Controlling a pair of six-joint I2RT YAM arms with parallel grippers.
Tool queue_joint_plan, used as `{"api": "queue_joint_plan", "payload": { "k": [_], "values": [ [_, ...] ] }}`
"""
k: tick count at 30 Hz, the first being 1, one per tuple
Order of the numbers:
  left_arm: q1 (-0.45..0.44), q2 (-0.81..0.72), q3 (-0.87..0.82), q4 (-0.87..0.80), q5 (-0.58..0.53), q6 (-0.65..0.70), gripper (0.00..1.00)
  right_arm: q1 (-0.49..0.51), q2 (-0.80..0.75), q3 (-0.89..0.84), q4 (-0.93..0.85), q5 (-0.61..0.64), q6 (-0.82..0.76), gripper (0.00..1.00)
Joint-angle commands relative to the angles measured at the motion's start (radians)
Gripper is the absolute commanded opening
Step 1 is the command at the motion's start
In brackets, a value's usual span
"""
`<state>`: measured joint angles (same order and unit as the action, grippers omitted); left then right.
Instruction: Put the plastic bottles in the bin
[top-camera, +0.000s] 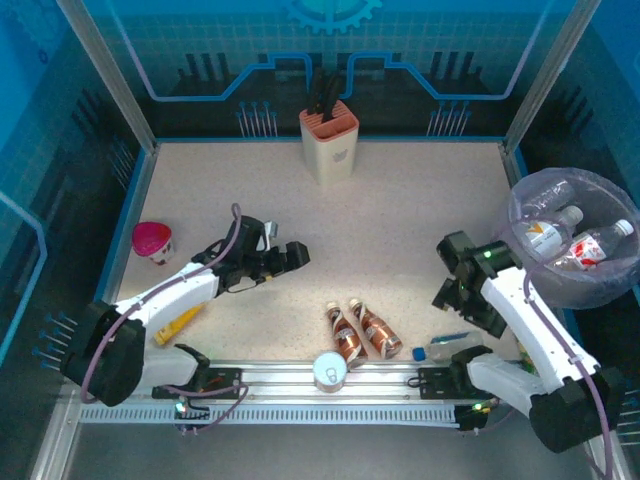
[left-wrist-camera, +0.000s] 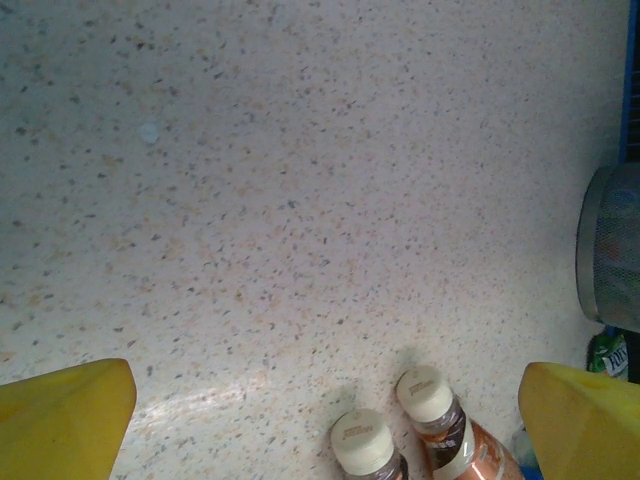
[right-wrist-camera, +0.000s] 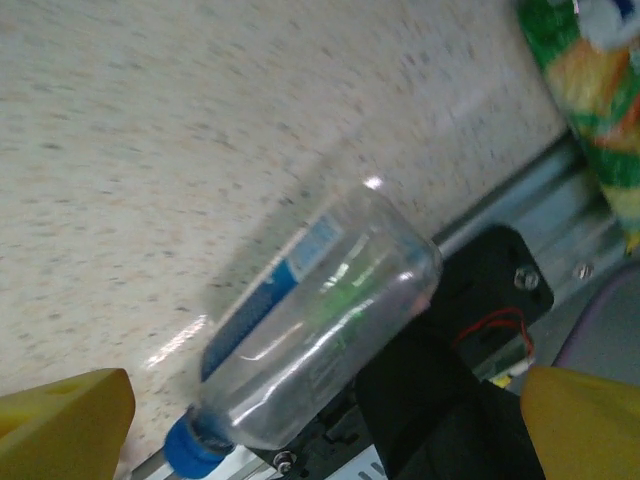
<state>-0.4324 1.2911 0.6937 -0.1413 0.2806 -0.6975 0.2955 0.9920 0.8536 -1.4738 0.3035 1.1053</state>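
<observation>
Two brown plastic bottles (top-camera: 343, 333) (top-camera: 376, 328) with cream caps lie side by side near the table's front. In the left wrist view their caps (left-wrist-camera: 362, 440) (left-wrist-camera: 428, 392) point at me. My left gripper (top-camera: 285, 258) (left-wrist-camera: 322, 425) hangs open up-left of them, holding nothing. A clear bottle (top-camera: 452, 344) (right-wrist-camera: 320, 320) with a blue label and cap lies at the front edge. Just above it, my right gripper (top-camera: 470, 305) (right-wrist-camera: 322, 420) is open and not touching it. A yellow bottle (top-camera: 178, 325) lies under the left arm. The bag-lined bin (top-camera: 520, 205) (left-wrist-camera: 610, 255) at the right holds clear bottles (top-camera: 548, 232).
A silver can (top-camera: 329, 371) stands at the front rail, just below the brown bottles. A pink-lidded cup (top-camera: 152, 241) sits at the left and a beige knife block (top-camera: 329, 140) at the back. A green snack bag (right-wrist-camera: 590, 90) lies by the right arm's base.
</observation>
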Motion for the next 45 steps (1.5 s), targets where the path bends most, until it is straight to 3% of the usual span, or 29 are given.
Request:
{"api": "queue_joint_plan", "payload": {
  "k": [1, 8, 25, 29, 34, 39, 45],
  "values": [
    [0.009, 0.04, 0.047, -0.006, 0.046, 0.041, 0.99, -0.02, -0.024, -0.015, 0.011, -0.013, 0.158, 1.0],
    [0.013, 0.085, 0.079, 0.016, 0.06, 0.049, 0.99, -0.03, 0.066, -0.109, 0.184, -0.169, 0.179, 1.0],
    [0.066, 0.054, 0.038, 0.019, 0.074, 0.052, 0.99, 0.162, 0.177, -0.283, 0.473, -0.276, 0.368, 1.0],
    [0.072, 0.048, 0.041, 0.018, 0.075, 0.052, 0.99, 0.203, 0.292, -0.211, 0.575, -0.301, 0.322, 1.0],
    [0.075, 0.041, 0.041, 0.018, 0.078, 0.044, 0.99, 0.266, 0.431, 0.013, 0.564, -0.274, 0.225, 1.0],
    [0.075, 0.035, 0.043, 0.015, 0.075, 0.041, 0.99, 0.281, 0.485, 0.301, 0.406, -0.201, 0.112, 1.0],
    [0.077, 0.031, 0.049, 0.016, 0.078, 0.045, 0.99, 0.33, 0.457, 0.385, 0.156, -0.207, 0.079, 1.0]
  ]
}}
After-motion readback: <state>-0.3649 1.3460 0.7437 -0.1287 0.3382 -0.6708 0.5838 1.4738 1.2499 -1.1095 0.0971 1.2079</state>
